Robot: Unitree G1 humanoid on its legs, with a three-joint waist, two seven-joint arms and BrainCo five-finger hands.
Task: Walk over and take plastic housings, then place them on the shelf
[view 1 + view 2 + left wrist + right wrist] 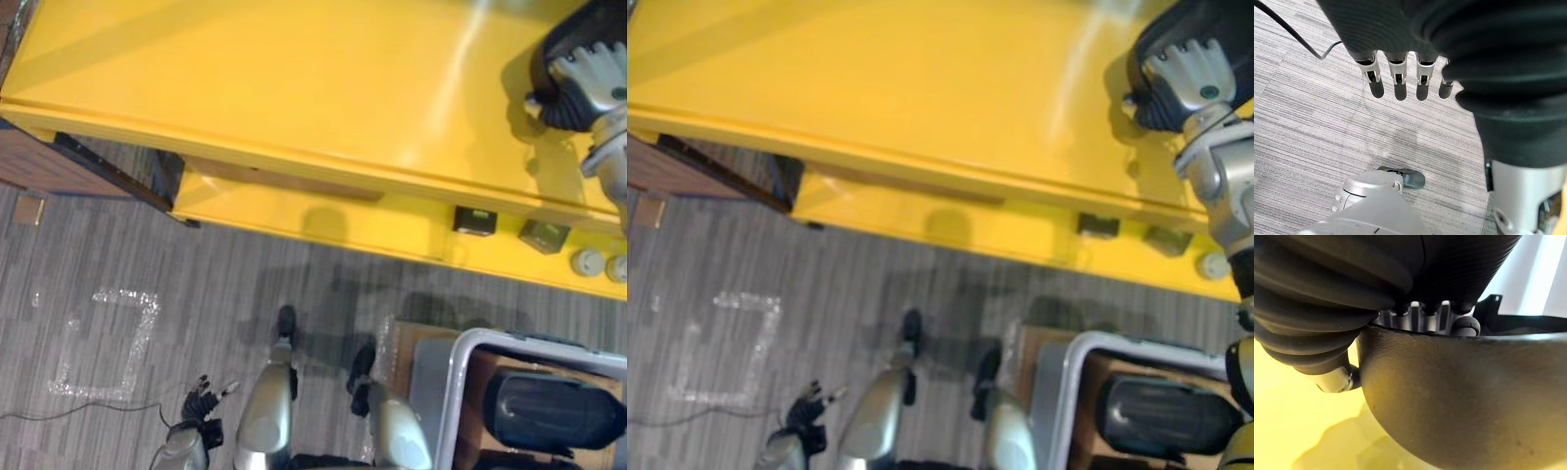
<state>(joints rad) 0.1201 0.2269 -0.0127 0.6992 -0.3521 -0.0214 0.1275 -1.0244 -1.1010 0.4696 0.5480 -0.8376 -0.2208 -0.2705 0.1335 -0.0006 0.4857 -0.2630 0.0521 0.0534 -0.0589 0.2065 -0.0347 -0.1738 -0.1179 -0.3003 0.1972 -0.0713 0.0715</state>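
1. Grip: right hand [1422, 319] has its fingers hooked over the rim of a black plastic housing [1464, 396]. The thumb seems to press against the outer wall, so the shell is pinched at its edge.
2. Place: that housing is at the far right, over the top of the yellow shelf [294, 88]. I cannot tell whether it rests on the surface or hangs just above it.
3. Handling: the shell looks rigid, hollow and probably light. Its rounded matte outside offers little purchase, so the rim is the sensible place to hold. A pinch at one edge may let it swing.
4. Stock: a second housing [554, 411] lies in the grey bin [449, 392] at the near right, rounded side up. It would likely need an edge hold too.
5. Idle side: left hand [1396, 73] hangs low at the near left above the carpet [1312, 127], fingers straight and slightly apart, holding nothing.
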